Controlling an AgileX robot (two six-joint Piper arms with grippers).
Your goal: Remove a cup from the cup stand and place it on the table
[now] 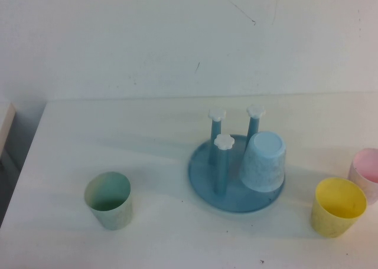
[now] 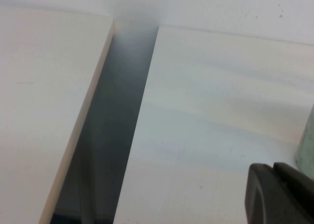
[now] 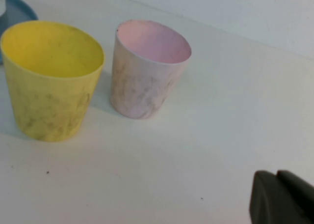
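White table (image 1: 147, 139) carrying one cup stand and three loose cups.
Cup stand (image 1: 204, 174) sits right of the table's centre. Pale green cup (image 1: 108, 200) stands upright toward the near-left corner. Yellow cup (image 1: 339, 206) and pink cup (image 1: 367, 171) stand upright, just beside each other, at the right edge.

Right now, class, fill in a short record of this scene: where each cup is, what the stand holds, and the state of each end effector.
cup: light blue, upside down over one peg of the stand
cup stand: blue base, three flower-capped pegs bare
green cup: upright on the table, to the robot's left of the stand
yellow cup: upright, right of the stand
pink cup: upright, beside the yellow cup
left end effector: shut, over the table's left edge, holding nothing
right end effector: shut, near the yellow and pink cups, holding nothing
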